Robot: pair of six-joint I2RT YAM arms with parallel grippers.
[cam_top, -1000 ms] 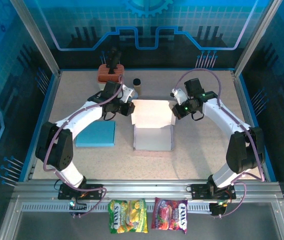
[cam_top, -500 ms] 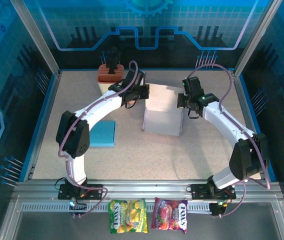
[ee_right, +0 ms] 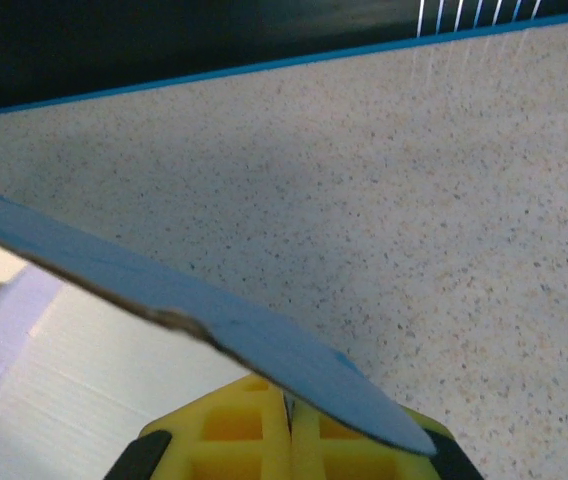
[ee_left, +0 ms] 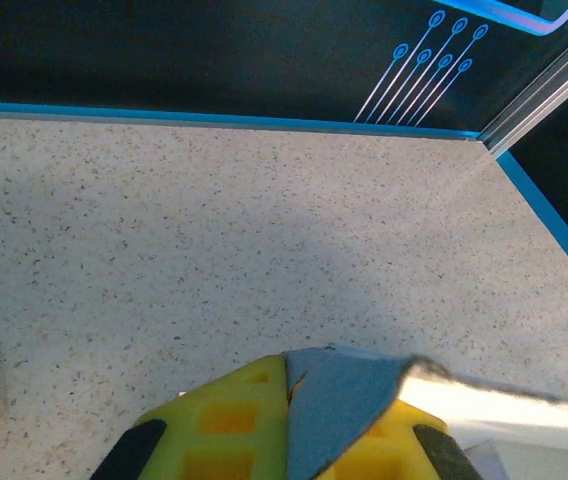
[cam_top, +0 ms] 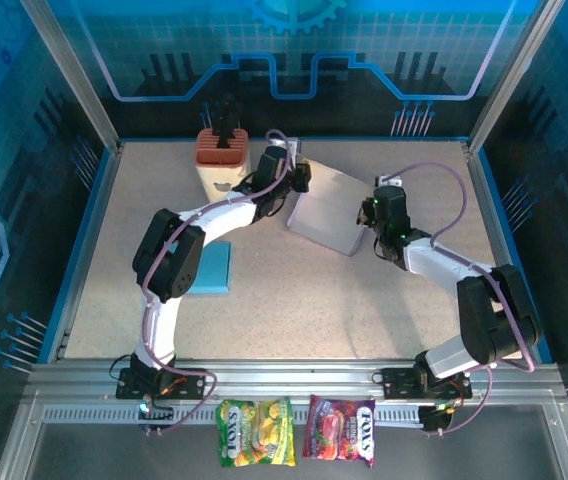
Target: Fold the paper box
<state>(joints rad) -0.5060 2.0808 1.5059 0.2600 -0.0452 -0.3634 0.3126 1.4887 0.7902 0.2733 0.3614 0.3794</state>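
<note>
The left tool (ee_left: 286, 425) and right tool (ee_right: 287, 428) each pinch an edge of the box (cam_top: 326, 212), holding it tilted at the far middle of the tabletop (cam_top: 264, 310), probably so its panels can be creased. I cannot tell if it is empty. The pot (cam_top: 222, 152) at far left holds something dark.

I have both arms stretched forward, elbows bowed outward, forearms angling in toward each other. The left gripper (cam_top: 300, 178) is clamped on one edge of the box (cam_top: 324, 205). The right gripper (cam_top: 369, 214) pinches the opposite edge, yellow fingers (ee_right: 234, 430) pressed together.
</note>
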